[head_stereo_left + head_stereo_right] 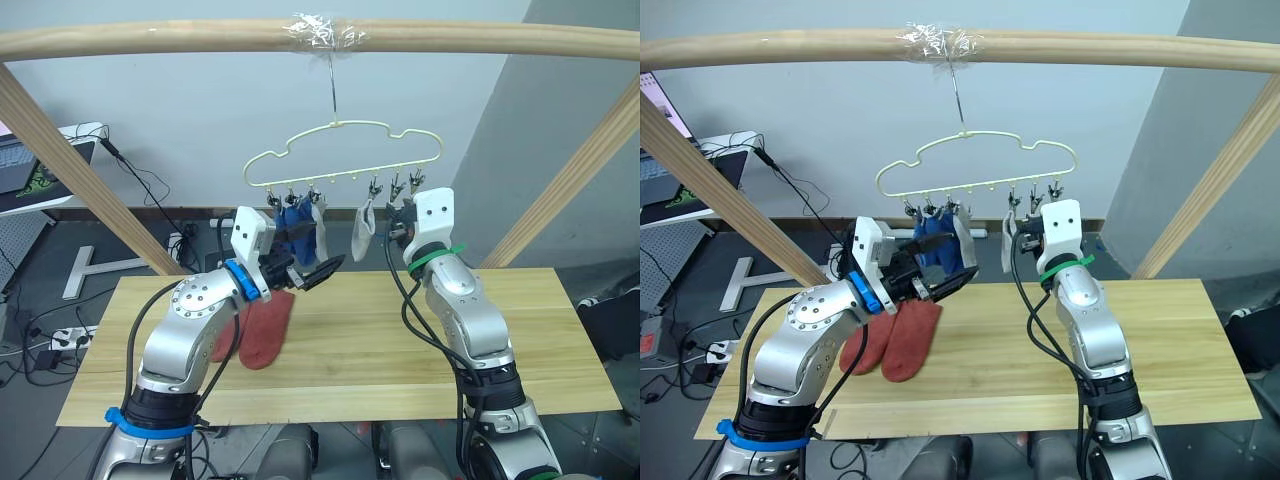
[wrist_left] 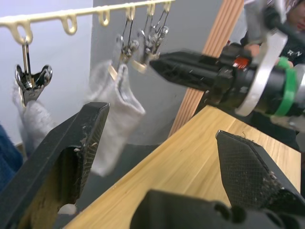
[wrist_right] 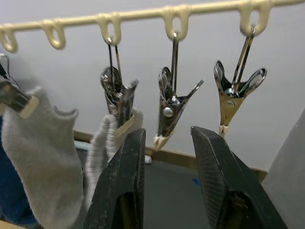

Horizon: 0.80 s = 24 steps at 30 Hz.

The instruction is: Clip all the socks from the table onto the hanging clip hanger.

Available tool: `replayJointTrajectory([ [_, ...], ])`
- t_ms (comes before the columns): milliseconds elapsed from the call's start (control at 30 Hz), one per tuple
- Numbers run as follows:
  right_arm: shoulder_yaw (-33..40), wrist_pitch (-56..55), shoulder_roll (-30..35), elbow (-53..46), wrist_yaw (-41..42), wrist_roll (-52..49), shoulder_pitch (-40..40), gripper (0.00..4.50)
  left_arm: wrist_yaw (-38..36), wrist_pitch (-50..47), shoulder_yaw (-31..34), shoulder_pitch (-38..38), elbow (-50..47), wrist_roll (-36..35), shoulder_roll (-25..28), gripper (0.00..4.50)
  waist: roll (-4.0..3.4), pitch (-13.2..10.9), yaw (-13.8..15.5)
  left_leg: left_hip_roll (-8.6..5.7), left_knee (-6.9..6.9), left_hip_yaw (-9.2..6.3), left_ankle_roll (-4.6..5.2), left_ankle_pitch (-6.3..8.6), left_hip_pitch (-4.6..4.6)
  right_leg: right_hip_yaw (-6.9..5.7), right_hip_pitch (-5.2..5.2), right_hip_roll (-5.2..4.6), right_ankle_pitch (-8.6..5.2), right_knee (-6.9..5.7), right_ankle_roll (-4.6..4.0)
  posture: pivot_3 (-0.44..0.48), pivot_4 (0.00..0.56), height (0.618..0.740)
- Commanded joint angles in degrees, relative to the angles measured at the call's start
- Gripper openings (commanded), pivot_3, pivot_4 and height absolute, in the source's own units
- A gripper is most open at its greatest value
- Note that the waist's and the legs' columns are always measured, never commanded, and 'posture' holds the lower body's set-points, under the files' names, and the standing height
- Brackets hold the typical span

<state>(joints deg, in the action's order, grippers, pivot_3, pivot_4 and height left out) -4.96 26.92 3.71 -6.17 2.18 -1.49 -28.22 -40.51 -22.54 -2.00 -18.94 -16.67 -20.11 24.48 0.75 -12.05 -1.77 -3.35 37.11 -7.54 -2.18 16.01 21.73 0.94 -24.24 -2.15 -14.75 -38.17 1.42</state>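
Hanging on the clip hanger [image 1: 345, 150]: four socks; two rust-red socks [image 1: 895, 338] remain on the worktop [image 1: 560, 340] at 9 o'clock; both pincers gape, empty.

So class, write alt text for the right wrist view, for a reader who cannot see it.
The right tool, open, points up at an empty metal clip on the pale-yellow hanger. Beside it, a grey sock hangs from a clip, and another empty clip hangs on the other side.
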Motion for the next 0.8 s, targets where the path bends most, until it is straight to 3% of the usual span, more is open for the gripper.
replayJointTrajectory([
  [33,1.0,-2.1,-0.5,2.5,-0.9,0.9,-3.3,1.55,0.6,-0.1,1.2,-1.6,-2.8,-1.2,0.2,4.16,0.00,0.0,0.0,0.00,0.01,-0.02,0.00,0.00,0.00,-0.01,0.00,0.00,0.00,-0.01,0.00,0.038,0.194,0.740],
  [800,0.9,-7.6,-3.3,7.6,1.0,-0.2,-8.2,1.55,1.4,-3.0,1.3,-2.7,-6.7,-5.2,0.6,4.16,-0.01,0.0,0.0,0.00,0.28,0.01,0.00,-0.01,-0.09,0.04,-0.08,0.01,0.00,-0.64,0.00,0.049,0.207,0.740],
])
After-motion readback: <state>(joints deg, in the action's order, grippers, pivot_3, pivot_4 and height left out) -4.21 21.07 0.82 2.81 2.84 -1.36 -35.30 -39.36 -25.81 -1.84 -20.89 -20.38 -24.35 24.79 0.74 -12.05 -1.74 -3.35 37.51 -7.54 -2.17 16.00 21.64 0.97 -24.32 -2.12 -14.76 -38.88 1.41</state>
